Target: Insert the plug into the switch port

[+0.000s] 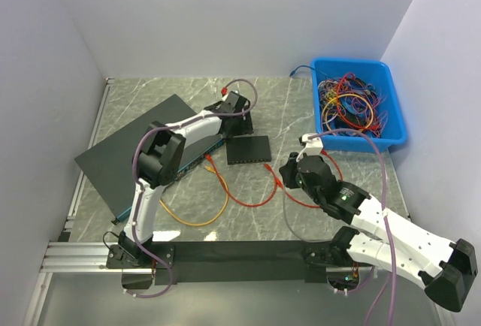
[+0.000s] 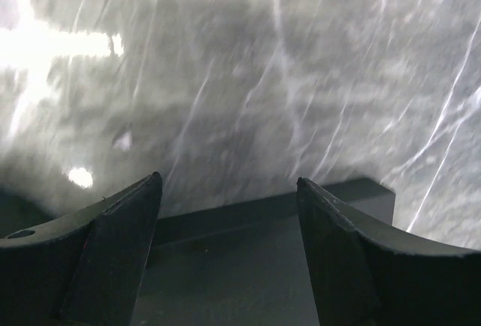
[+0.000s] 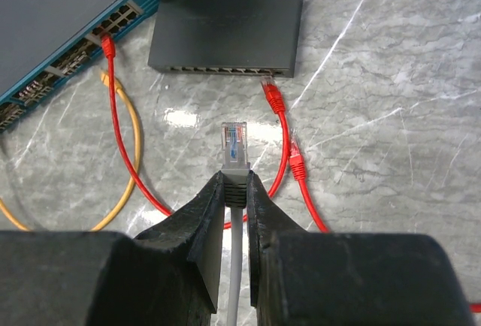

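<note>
Here the right gripper (image 3: 236, 188) pinches the plug (image 3: 234, 140) — pointed toward the switch (image 3: 225, 22)

The left arm (image 1: 143, 204) and right arm (image 1: 402, 242) wore white shells between chunky black joints — each with a lilac cable (image 1: 242, 81) looping loosely alongside. Their fingers (image 3: 192, 239) were matte black wedges, thick and tapering to the tips.

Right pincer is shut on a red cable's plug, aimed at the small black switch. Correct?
Not quite: the cable is grey, not red. The right wrist view shows the right pincer shut on a grey cable's plug, aimed at the small black switch. Two red plugs lie loose on the table beside it.
</note>
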### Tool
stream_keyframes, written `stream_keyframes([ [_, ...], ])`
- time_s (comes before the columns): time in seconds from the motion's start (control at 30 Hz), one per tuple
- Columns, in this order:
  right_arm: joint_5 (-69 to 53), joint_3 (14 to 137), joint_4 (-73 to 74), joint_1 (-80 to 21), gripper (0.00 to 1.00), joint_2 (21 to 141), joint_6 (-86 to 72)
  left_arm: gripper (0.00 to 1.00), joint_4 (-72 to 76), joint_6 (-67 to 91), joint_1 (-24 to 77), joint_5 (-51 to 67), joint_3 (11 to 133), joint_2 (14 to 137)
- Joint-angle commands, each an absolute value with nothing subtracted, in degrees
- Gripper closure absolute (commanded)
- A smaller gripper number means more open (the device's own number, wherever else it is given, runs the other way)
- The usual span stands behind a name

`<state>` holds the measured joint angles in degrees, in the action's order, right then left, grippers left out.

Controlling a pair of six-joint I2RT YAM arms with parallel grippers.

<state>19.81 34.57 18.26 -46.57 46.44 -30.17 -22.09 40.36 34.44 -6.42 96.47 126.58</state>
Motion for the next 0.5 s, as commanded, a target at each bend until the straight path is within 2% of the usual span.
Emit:
stream_keyframes([
  [0.0,19.43,35.86,17.23,-46.23,1.0,46.67,-29.79,0.21,-22.34,42.62,35.07,-6.07,90.1,122.62],
  [0.27,16.61,34.46,15.38,-46.23,1.0,50.27,-30.94,0.22,-16.7,46.31,39.28,-5.45,76.31,114.26],
  [0.47,10.73,32.7,11.52,-46.75,1.0,55.89,-31.82,0.22,-15.39,47.46,40.52,-5.45,73.3,112.33],
])
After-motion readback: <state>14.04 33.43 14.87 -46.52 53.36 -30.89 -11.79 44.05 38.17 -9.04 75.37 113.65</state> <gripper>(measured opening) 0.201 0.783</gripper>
